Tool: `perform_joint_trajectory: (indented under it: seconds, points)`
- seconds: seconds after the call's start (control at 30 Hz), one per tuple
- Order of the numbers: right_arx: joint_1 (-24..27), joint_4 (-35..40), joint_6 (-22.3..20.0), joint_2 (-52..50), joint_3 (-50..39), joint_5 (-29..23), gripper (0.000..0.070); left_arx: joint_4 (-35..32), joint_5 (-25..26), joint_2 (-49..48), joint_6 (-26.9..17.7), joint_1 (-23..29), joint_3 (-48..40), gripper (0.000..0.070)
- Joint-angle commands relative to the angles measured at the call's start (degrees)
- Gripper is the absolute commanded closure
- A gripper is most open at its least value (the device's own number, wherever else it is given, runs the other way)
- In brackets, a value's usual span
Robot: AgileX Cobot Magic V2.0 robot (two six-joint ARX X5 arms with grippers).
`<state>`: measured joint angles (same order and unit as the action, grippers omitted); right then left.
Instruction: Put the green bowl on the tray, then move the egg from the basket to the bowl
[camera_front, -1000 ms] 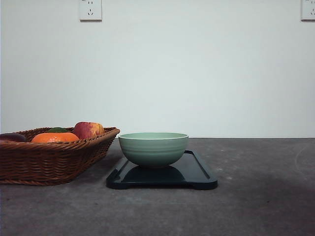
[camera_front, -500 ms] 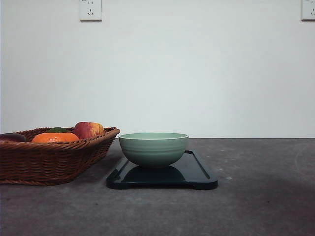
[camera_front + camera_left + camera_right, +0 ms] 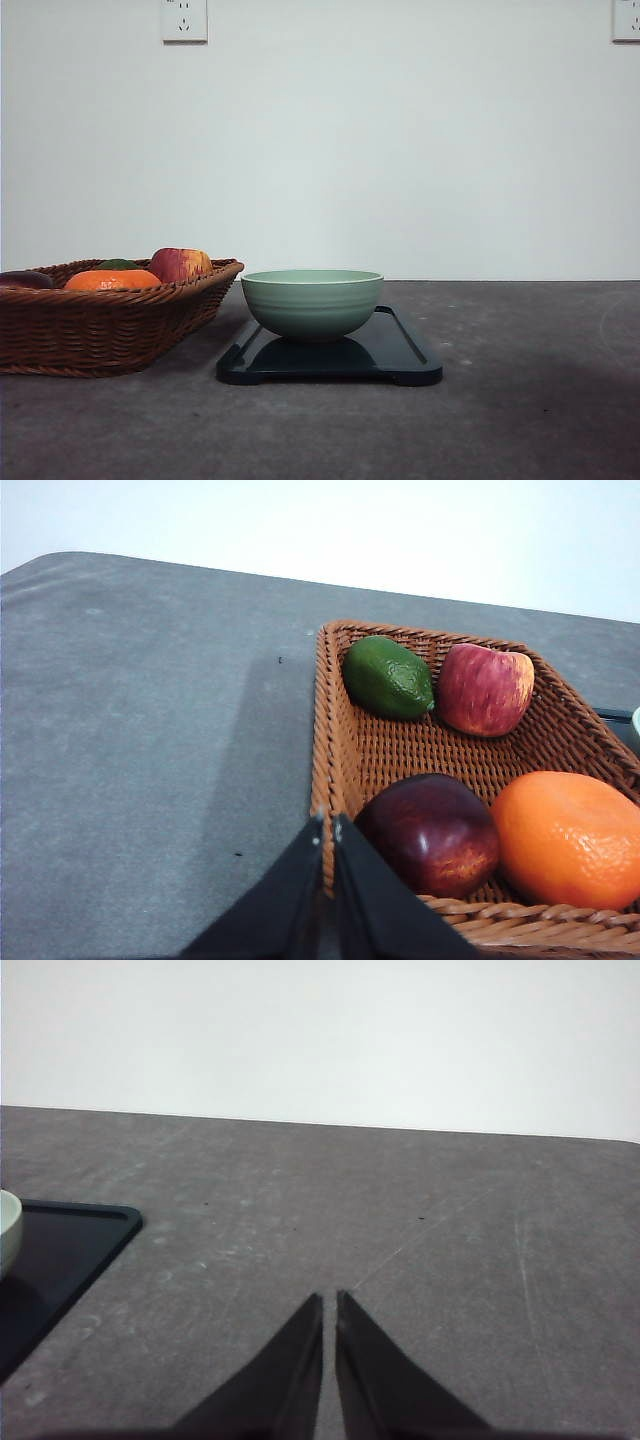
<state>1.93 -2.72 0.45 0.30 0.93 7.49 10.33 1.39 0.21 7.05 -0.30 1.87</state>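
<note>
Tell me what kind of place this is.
Probably a lab or test bench, not a kitchen: a bare grey tabletop, a plain white wall with sockets, and a staged tray, green bowl and fruit basket.

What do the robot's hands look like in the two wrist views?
Both look alike: the left hand and the right hand each end in two matte black, flat fingers tapering to narrow tips. No cables, markings or labels are visible on them.
</note>
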Motion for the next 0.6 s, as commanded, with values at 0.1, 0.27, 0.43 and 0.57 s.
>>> perform_joint_trajectory:
  seconds: [0.1,0.27,0.43,0.57]
  points:
    - [-0.02,0.59,0.70,-0.09,-0.26,-0.04,0.0685,0.39,-0.11,0.02,0.07,0.00,-1.07,0.0700]
    - [-0.02,0.59,0.71,-0.09,-0.26,-0.04,0.0685,0.41,-0.11,0.02,0.07,0.00,-1.07,0.0700]
    - [-0.02,0.59,0.70,-0.09,-0.26,-0.04,0.0685,0.41,-0.11,0.02,0.07,0.00,-1.07,0.0700]
    - [-0.02,0.59,0.71,-0.09,-0.26,-0.04,0.0685,0.39,-0.11,0.02,0.07,0.00,-1.07,0.0700]
